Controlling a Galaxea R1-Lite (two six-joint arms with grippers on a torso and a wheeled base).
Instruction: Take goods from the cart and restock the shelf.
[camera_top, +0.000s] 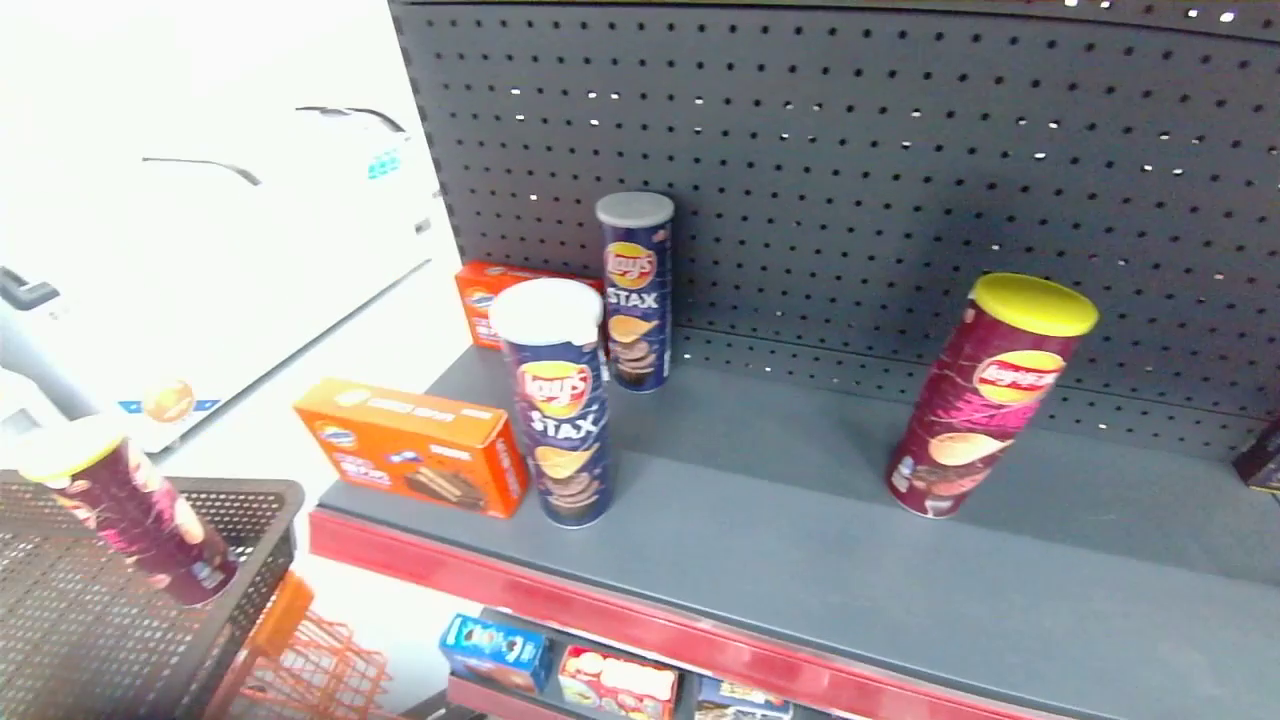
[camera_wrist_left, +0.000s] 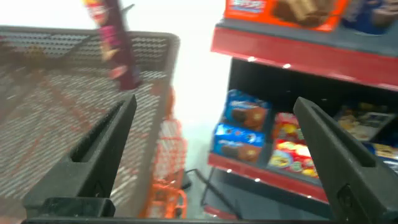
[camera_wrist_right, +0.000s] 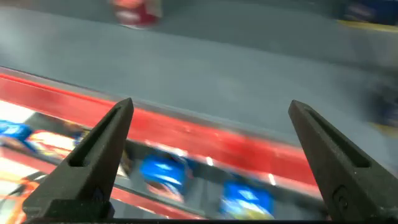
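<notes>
A maroon chip can with a yellow lid (camera_top: 130, 520) stands tilted in the black mesh cart basket (camera_top: 270, 500) at the lower left. The left wrist view shows this can (camera_wrist_left: 115, 46) beyond my left gripper (camera_wrist_left: 211, 155), which is open and holds nothing. A second maroon can (camera_top: 985, 400) stands on the grey shelf (camera_top: 800, 540) at the right. Two blue chip cans (camera_top: 560, 400) (camera_top: 636, 290) and two orange boxes (camera_top: 415, 445) (camera_top: 480, 300) occupy the shelf's left part. My right gripper (camera_wrist_right: 211, 155) is open and holds nothing in front of the shelf's red edge (camera_wrist_right: 186, 124), with the maroon can (camera_wrist_right: 134, 12) farther back.
A black pegboard (camera_top: 850, 150) backs the shelf. Bare shelf lies between the blue cans and the right maroon can. A lower shelf holds blue and red packs (camera_top: 495, 650) (camera_wrist_left: 239, 127). An orange wire cart frame (camera_top: 320, 665) sits under the basket. A dark item (camera_top: 1262, 455) is at the far right.
</notes>
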